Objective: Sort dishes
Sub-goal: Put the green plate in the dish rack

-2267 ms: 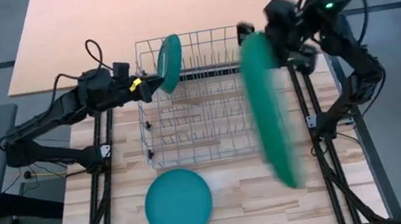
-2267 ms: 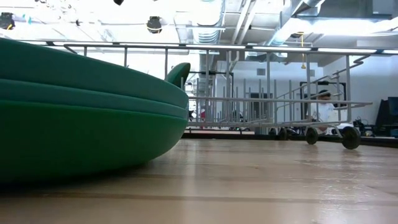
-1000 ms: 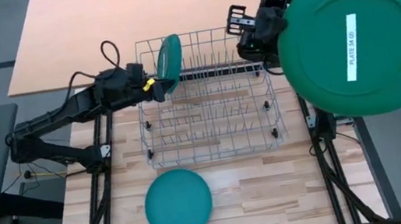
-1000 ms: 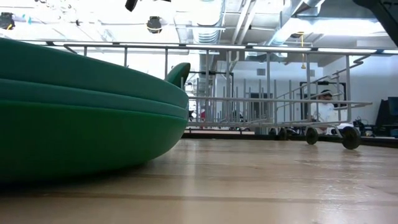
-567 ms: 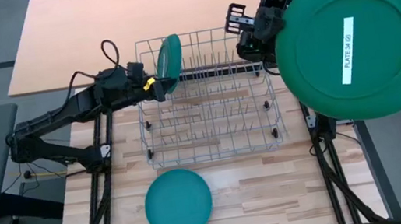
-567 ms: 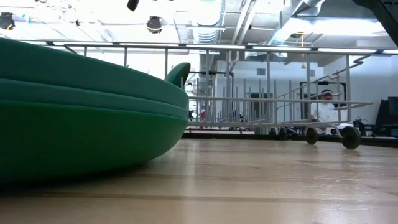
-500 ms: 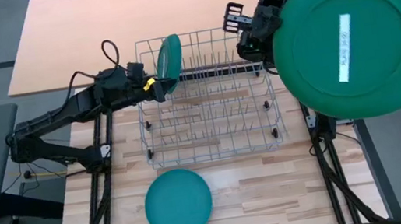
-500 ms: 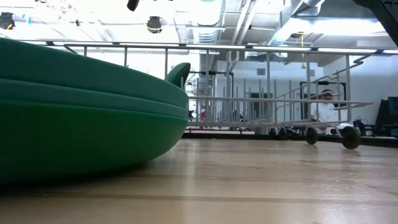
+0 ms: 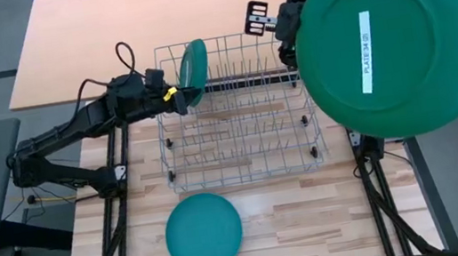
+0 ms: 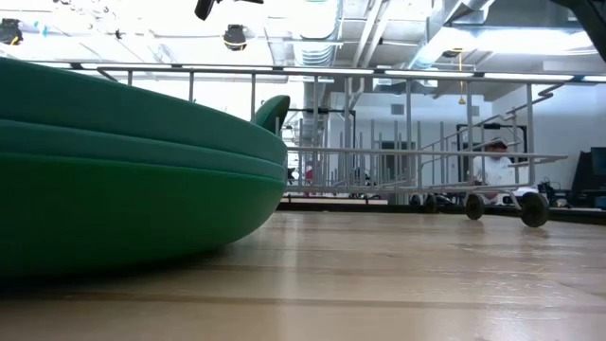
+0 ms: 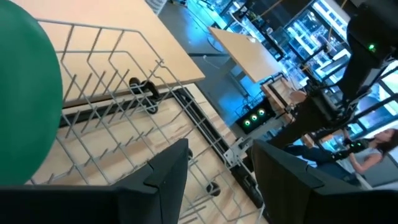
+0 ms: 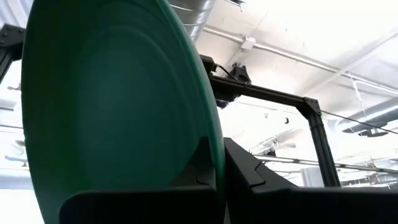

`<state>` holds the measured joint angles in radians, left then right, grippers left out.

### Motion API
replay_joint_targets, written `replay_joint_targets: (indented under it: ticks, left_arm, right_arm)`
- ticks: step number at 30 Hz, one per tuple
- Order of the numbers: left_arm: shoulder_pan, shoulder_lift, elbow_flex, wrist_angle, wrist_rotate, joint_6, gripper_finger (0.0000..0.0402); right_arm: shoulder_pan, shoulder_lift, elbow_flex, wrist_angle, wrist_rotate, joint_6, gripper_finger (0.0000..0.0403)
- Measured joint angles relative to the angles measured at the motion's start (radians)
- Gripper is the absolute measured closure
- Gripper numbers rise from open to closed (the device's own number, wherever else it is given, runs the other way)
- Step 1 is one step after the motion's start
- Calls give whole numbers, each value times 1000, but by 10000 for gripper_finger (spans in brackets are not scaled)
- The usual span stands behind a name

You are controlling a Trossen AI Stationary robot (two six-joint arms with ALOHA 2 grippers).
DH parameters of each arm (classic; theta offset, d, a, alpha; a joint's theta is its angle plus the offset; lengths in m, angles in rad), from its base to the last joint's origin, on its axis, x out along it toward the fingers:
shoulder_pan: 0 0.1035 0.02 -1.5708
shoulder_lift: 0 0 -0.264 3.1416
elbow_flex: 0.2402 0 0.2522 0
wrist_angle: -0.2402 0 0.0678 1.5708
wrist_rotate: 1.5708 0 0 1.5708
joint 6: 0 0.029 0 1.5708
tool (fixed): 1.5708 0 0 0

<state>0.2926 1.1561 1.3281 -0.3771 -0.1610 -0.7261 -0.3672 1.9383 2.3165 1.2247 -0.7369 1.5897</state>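
Observation:
My right gripper (image 9: 290, 37) is shut on a large dark green plate (image 9: 396, 37), raised high over the table's right side and the rack's far right corner. The plate's underside, with a white label (image 9: 363, 53), faces up. A second green plate (image 9: 192, 66) stands on edge between the wires at the far left of the wire rack (image 9: 239, 135); it also shows in the low view (image 10: 273, 112). My left gripper (image 9: 182, 101) is open just left of that plate, which shows beside its fingers (image 11: 25, 93), apart from them. A teal plate (image 9: 203, 232) lies flat on the table in front of the rack. My right gripper pinches the plate's rim (image 12: 214, 165) between its two fingers, one on the hollow face and one on the underside. The fingers come from the table's left, at the rim's part nearest the rack. The plate is lifted clear and steeply tilted, underside up.
The rack's tines stand upright across its whole floor. The low view is filled at left by the teal plate (image 10: 133, 180) lying on the wood. Bare wood lies in front of the rack at the right (image 9: 314, 224). A tan board (image 9: 150, 13) lies behind the rack.
My right gripper has gone a little toward the table's far edge with the green plate. The plate has shifted right over the rack's far right corner and turned about, its label now nearer upright. It stays lifted clear, underside up.

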Motion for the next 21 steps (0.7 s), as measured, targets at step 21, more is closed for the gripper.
replay_joint_targets:
  ticks: [21]
  left_arm:
    - [82,0,0,3,73,31,228]
  right_arm:
    - [-15,-195,0,-882,-99,-483,394]
